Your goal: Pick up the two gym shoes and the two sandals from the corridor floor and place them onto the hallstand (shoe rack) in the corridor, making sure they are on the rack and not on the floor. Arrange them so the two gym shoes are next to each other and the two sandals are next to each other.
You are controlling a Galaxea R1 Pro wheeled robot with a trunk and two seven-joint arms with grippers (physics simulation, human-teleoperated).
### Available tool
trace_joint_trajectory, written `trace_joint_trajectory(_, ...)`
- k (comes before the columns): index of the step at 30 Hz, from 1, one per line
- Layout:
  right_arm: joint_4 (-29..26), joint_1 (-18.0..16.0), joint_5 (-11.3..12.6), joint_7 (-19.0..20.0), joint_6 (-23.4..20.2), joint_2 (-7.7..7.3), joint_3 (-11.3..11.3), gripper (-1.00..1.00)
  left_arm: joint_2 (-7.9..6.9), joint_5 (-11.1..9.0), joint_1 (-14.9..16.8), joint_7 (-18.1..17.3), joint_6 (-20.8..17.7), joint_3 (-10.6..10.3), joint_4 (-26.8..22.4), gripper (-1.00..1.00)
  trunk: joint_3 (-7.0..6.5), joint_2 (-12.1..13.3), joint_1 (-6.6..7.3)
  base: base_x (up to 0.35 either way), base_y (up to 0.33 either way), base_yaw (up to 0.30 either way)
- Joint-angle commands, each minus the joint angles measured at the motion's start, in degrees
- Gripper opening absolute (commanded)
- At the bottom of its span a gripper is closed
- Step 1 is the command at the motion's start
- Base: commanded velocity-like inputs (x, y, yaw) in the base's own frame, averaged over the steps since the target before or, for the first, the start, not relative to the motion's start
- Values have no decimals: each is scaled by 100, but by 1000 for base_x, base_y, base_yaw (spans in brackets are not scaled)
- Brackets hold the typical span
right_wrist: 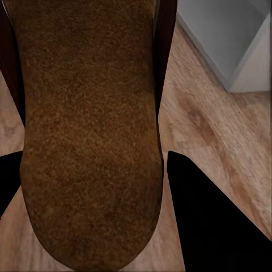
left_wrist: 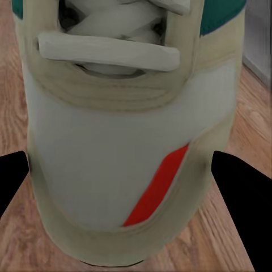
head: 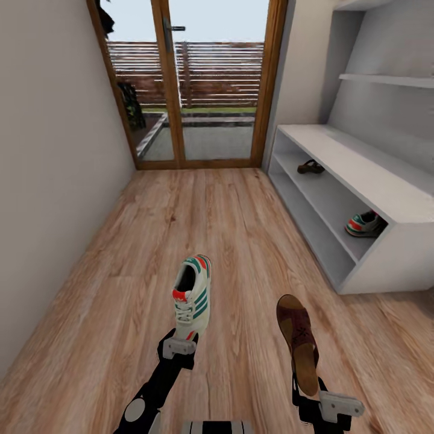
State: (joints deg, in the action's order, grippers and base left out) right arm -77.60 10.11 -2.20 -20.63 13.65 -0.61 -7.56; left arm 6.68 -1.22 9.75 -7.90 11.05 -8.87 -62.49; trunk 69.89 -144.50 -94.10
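My left gripper (head: 184,339) is shut on the toe of a white gym shoe (head: 193,293) with green stripes, held above the corridor floor (head: 181,223). In the left wrist view the gym shoe (left_wrist: 127,141) sits between the two black fingers (left_wrist: 243,198). My right gripper (head: 308,386) is shut on the heel end of a brown sandal (head: 298,340), whose tan footbed (right_wrist: 90,130) is seen close up in the right wrist view. The grey hallstand (head: 361,175) stands at the right. On its upper shelf lie another sandal (head: 311,167) and another gym shoe (head: 364,225), far apart.
A glazed wooden door (head: 193,84) closes the corridor's far end. A plain wall (head: 54,169) runs along the left. Thin floating wall shelves (head: 386,78) hang above the hallstand. Open plank floor stretches between me and the door.
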Motion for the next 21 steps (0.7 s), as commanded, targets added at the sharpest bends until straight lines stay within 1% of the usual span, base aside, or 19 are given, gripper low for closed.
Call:
trace_joint_trajectory(1,-1,0,9,5,7,0,0,-100,0,-1,0,-1,0,0,-1,-100,0,0,0,310,139,-273)
trace_joint_trajectory(21,-1,0,9,0,8,0,0,-100,0,-1,0,-1,-1,0,0,-100,0,0,0,310,124,-281)
